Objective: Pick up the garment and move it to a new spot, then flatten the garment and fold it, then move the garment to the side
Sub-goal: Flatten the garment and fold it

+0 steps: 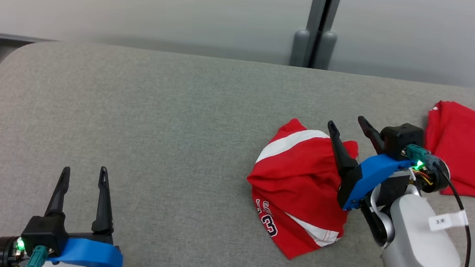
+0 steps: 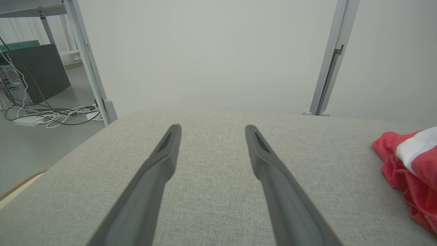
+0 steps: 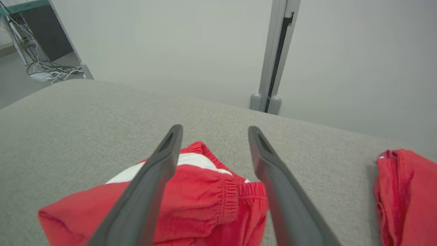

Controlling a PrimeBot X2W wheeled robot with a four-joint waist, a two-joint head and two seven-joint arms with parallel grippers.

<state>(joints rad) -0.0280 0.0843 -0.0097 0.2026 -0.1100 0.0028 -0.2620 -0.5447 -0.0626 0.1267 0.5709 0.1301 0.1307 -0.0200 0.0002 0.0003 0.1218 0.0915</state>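
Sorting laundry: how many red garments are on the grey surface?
2. A crumpled red garment lies right of centre, beside the right tool. A second red garment lies flatter at the far right, cut off by the picture's edge; more may lie beyond.

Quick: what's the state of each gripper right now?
Left gripper: open, empty.
Right gripper: open, over the garment, nothing held.
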